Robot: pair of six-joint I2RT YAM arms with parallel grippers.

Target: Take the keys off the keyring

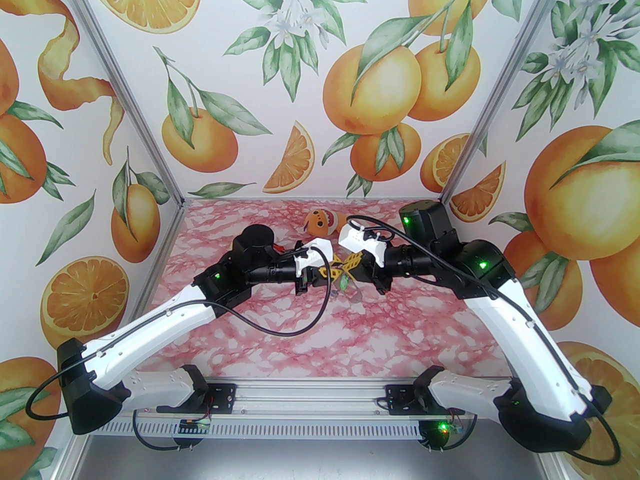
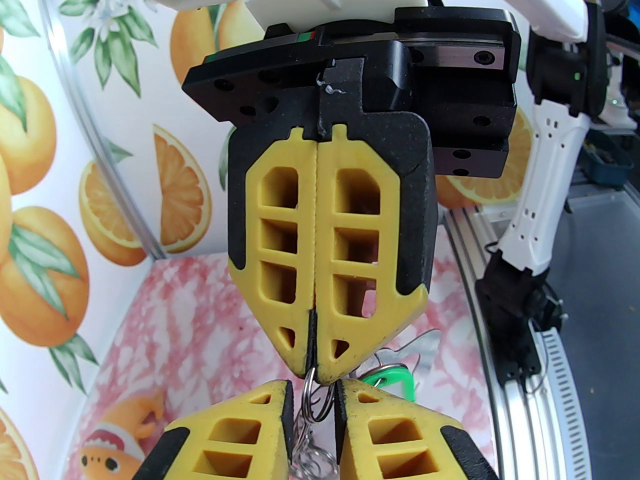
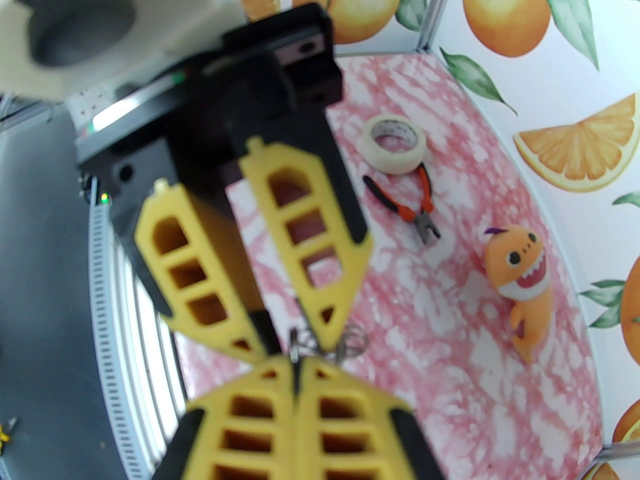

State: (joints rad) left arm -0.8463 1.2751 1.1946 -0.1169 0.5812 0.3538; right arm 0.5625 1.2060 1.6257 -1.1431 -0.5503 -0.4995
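Both grippers meet tip to tip above the middle of the table. My right gripper (image 1: pixel 351 262) (image 2: pixel 314 367) (image 3: pixel 295 366) is shut, pinching the keyring, and a dark strip of pad shows between the fingers. Small wire rings (image 2: pixel 315 404) (image 3: pixel 353 340) of the keyring hang from that pinch. My left gripper (image 1: pixel 327 271) (image 2: pixel 314 389) (image 3: pixel 298 344) straddles these rings with a narrow gap on each side. A bright green key (image 2: pixel 395 375) (image 1: pixel 344 283) dangles just below and beside the tips, with a thin silver metal piece (image 2: pixel 425 350) by it.
A roll of beige tape (image 3: pixel 395 143) and red-handled pliers (image 3: pixel 415 203) lie on the pink marble table (image 1: pixel 260 328) to the left. An orange plush toy (image 3: pixel 520 278) (image 1: pixel 320 220) lies near the back wall. The left arm's black cable (image 1: pixel 300 325) droops over the table.
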